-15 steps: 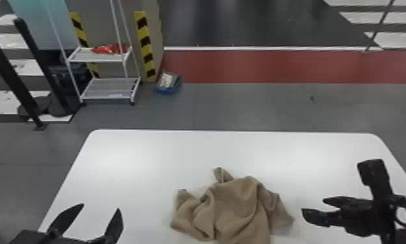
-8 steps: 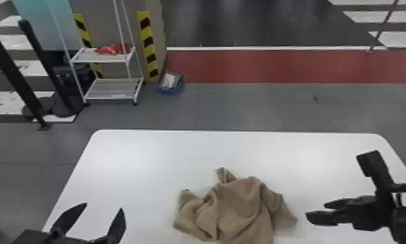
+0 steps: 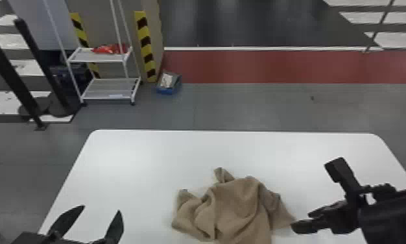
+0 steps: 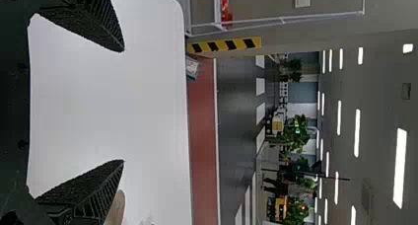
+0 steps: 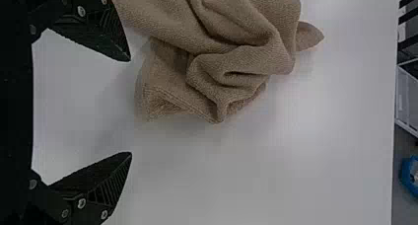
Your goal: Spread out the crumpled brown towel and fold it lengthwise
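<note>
Brown towel (image 3: 238, 207) crumpled on white table (image 3: 131, 162), nearer side, at about 6 o'clock from the middle of the far edge. Using the towel as clock centre from here, 12 being away from me. It's bunched up in heaped folds; a small peak sticks out around 11, one corner pokes out near 10, and another part slopes down to 3–4.

My left gripper (image 3: 101, 208) is over the table at 9 o'clock, well apart from the towel. Released, fingers spread wide. Left wrist view agrees: left gripper (image 4: 123, 106) has its fingertips well apart with plain tabletop behind the gap. A tan bit shows beside one finger there, probably towel edge, but it's mostly hidden.

My right gripper (image 3: 300, 221) comes in from 3 o'clock, fingertips near the towel's sloping part. Also released: in the right wrist view the right gripper (image 5: 130, 106) has both fingers parted, white surface between them, and one fingertip is near the towel's folds. The hem shows as a raised line along a turned-over part of the cloth.

Background: white rack (image 3: 105, 87) on the floor between 10 and 11, red item (image 3: 110, 48) on its upper shelf. Blue box (image 3: 169, 85) on the floor at 11, just beside the striped board (image 3: 145, 48). Black posts (image 3: 38, 71) at 10. Red floor strip (image 3: 277, 66) runs across from 11 to 1, beyond the grey floor (image 3: 244, 103).
</note>
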